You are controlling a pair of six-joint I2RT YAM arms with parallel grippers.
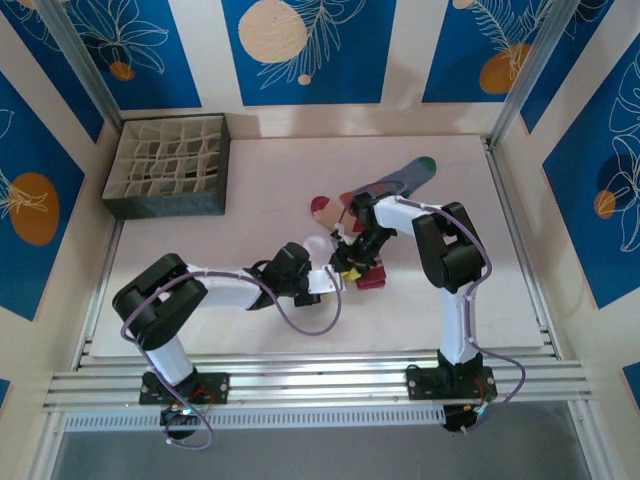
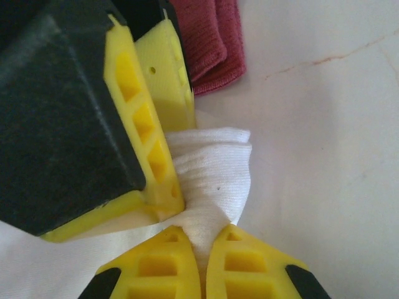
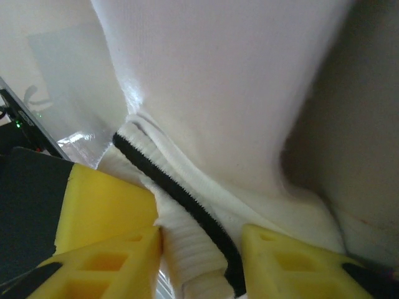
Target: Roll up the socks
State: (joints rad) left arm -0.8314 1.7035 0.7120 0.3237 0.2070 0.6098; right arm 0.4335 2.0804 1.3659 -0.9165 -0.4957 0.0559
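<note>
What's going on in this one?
Both arms are working on the white sock at mid-table. The left gripper is pinched shut on a bunched fold of it, while the right gripper has its jaws apart with the dark-striped cuff between them. The sock looks bunched rather than neatly rolled. The peach-and-maroon sock and the grey-blue sock lie just beyond. A divider box sits far left.
</note>
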